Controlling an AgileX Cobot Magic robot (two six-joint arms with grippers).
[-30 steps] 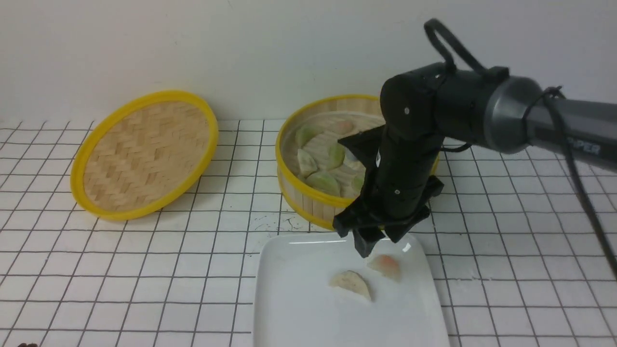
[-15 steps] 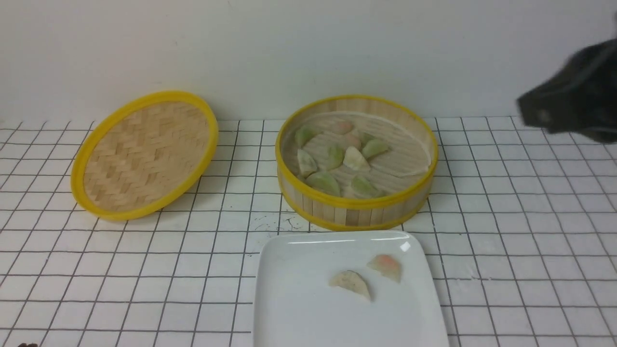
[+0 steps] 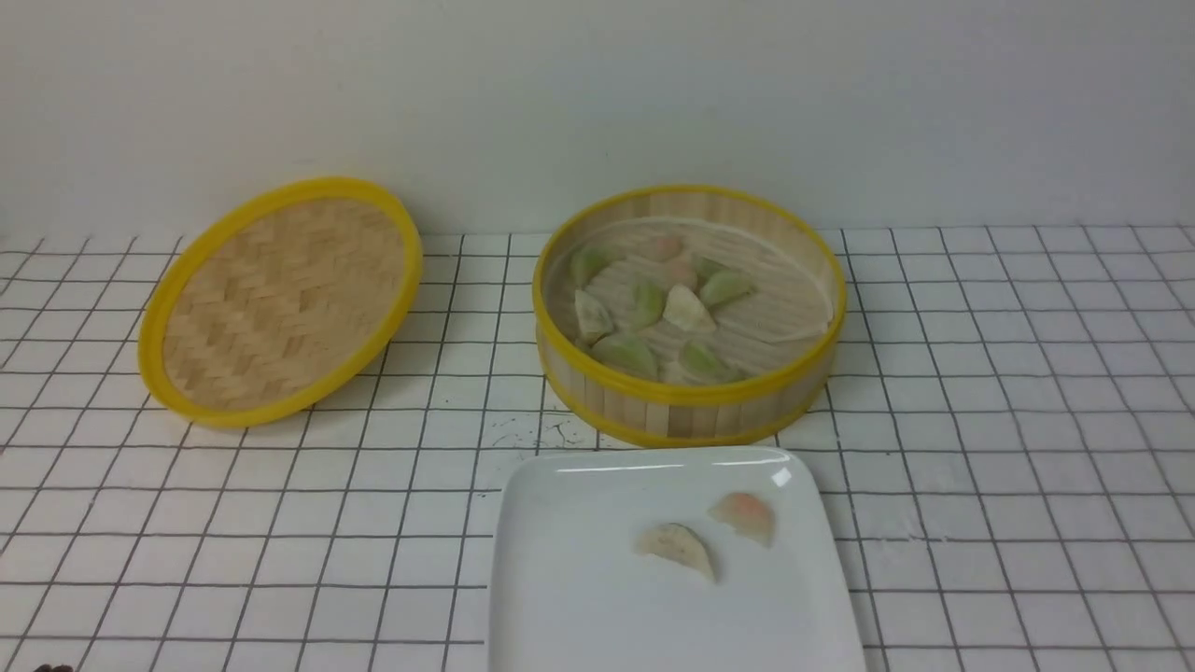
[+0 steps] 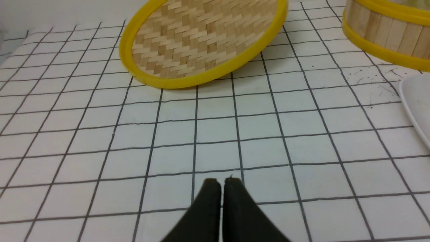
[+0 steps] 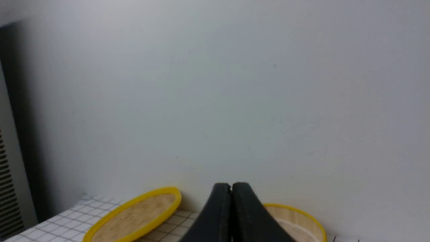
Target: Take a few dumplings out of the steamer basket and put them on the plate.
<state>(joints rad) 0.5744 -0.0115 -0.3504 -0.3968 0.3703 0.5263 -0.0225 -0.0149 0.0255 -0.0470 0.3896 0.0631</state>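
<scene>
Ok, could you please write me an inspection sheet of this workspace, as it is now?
Surface: white gridded tabletop; dark scuff marks before the steamer basket.
Job's things: steamer basket open, several dumplings inside; plate in front holds a whitish dumpling and a pink dumpling, apart.
Clutter: woven lid, tilted, left of the basket.
End effectors: left end effector shut, empty, low over the tabletop; right end effector shut, empty, facing the wall.
Cables: nothing seen.
Surroundings: plain pale wall.

On the counter [image 3: 980, 448], the plate [image 3: 579, 597] lies nearest, just in front of the basket [image 3: 691, 406]. Two dumplings [image 3: 679, 549] sit close together on the plate; others lie in the basket. The lid [image 3: 280, 299] rests left of the basket, apart from it.
</scene>
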